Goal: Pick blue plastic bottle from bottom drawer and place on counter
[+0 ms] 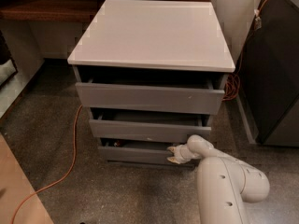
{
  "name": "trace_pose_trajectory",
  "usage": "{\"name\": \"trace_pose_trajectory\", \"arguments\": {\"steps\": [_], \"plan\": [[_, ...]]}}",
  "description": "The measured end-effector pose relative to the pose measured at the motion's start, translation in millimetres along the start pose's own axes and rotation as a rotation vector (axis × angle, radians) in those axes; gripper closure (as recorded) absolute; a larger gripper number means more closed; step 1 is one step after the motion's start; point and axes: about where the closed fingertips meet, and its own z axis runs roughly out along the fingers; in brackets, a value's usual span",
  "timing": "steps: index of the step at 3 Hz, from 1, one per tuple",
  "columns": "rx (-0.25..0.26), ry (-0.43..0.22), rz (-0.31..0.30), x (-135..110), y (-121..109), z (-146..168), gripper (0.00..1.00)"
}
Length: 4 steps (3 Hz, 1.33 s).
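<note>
The counter [152, 29] is a smooth, glossy white slab. All 3 drawer fronts, the bottom drawer [135, 154] included, are matt grey. The shelf [46, 6] is dark brown wood. The floor [117, 195] is rough and speckled. The arm [224, 190] has a smooth off-white shell, and the equally pale gripper [175, 154] is at the bottom drawer's right end.

Soft overhead light falls brightest on the glossy white desk [152, 31], which shows a mild sheen. The drawer openings [145, 77] lie in deep shadow. The pale gripper [174, 155], at the front of the bottom drawer [135, 154], is dimly lit. The floor [117, 195] is murky.
</note>
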Motion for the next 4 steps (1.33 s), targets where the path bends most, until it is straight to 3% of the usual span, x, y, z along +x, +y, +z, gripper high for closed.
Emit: {"name": "trace_pose_trajectory", "arguments": {"steps": [1, 2, 3, 4], "plan": [[-0.002, -0.001, 0.003, 0.3, 2.6, 0.0, 1.0], [-0.002, -0.001, 0.003, 0.3, 2.6, 0.0, 1.0], [-0.009, -0.008, 0.027, -0.6, 25.3, 3.2, 1.0], [-0.009, -0.008, 0.028, -3.2, 25.3, -1.2, 1.0]]}}
